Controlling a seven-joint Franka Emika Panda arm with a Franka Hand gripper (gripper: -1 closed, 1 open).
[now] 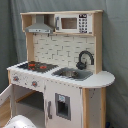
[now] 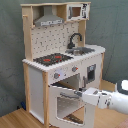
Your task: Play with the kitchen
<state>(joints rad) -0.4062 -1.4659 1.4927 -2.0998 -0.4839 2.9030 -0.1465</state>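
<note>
The kitchen [image 1: 65,85] is a tall toy of pale wood and white panels. In both exterior views it shows a black-red hob [image 1: 32,65] [image 2: 52,59], a sink [image 1: 72,74] [image 2: 84,50], a black faucet [image 1: 85,59] [image 2: 75,40] and a grey hood [image 1: 40,26] [image 2: 49,19]. The windowed oven door [image 2: 67,104] hangs open toward the front. My gripper [image 2: 80,93] sits at the door's top edge, with the white arm [image 2: 110,100] reaching in from the second exterior view's right. In the first exterior view only a white part of the arm [image 1: 20,122] shows at the bottom left.
A microwave panel [image 1: 75,23] sits on the top shelf beside the hood. A small cupboard door with a dark window [image 1: 62,106] is shut under the sink. Grey curtain hangs behind, and the wooden floor [image 2: 15,120] lies below.
</note>
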